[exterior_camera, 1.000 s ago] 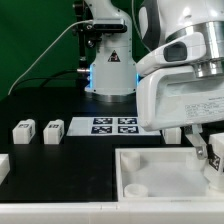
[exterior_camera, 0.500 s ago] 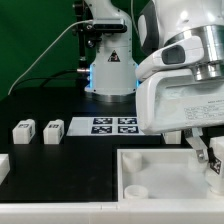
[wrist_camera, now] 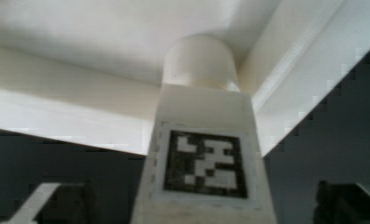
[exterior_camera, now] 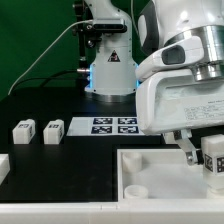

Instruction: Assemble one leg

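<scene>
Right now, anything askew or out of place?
Nothing stands out. The gripper is letting go of the leg, which stands straight, at a corner of the tray-shaped part. Two other legs sit side by side near the marker board.

a first leg (exterior_camera: 22, 131) and a second leg (exterior_camera: 52, 131) are standing side by side on the desk (exterior_camera: 50, 152) at the exterior view's left, apart from each other. the marker board (exterior_camera: 113, 125) is lying just to their right, in front of the arm's base (exterior_camera: 108, 72). the tray-shaped part (exterior_camera: 160, 172) is lying nearest the camera, toward that view's right. a third leg (exterior_camera: 213, 156) is standing in the tray's right-hand end.
</scene>
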Controlling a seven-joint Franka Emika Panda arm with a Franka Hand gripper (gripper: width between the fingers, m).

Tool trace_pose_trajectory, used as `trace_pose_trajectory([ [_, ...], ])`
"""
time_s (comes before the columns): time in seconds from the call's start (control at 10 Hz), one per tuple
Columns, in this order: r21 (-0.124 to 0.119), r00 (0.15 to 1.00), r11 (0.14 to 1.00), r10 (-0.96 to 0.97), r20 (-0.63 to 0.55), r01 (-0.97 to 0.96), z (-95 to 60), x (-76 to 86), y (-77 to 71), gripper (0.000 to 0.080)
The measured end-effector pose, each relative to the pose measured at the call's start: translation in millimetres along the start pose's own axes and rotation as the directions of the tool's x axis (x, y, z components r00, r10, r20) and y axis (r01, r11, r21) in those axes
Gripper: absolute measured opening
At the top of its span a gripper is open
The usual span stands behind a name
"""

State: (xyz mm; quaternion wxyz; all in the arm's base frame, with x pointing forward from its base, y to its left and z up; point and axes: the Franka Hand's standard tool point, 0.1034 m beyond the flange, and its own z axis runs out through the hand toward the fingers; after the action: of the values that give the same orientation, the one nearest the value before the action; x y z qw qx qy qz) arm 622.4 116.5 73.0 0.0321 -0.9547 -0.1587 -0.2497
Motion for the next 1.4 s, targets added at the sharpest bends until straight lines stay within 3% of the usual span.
trace_pose_trajectory([
  [0.3, 0.0, 1.0, 1.0, 0.0, 0.0, 0.0, 0.0, 0.0, 0.0, 0.0648],
  [0.9, 0.007, 1.0, 1.0, 0.0, 0.027, 0.0, -1.6, -1.0, -1.3, 0.0649],
  [1.1, 0.013, 0.998, 1.0, -0.005, 0.069, 0.004, -18.5, 7.8, -0.2, 0.0648],
  [1.2, 0.047, 0.976, 0.999, 0.0, 0.218, -0.01, -21.4, 2.0, -6.2, 0.0648],
  [1.4, 0.087, 0.914, 0.996, -0.002, 0.407, -0.036, -23.1, 3.8, -12.0, 0.0649],
])
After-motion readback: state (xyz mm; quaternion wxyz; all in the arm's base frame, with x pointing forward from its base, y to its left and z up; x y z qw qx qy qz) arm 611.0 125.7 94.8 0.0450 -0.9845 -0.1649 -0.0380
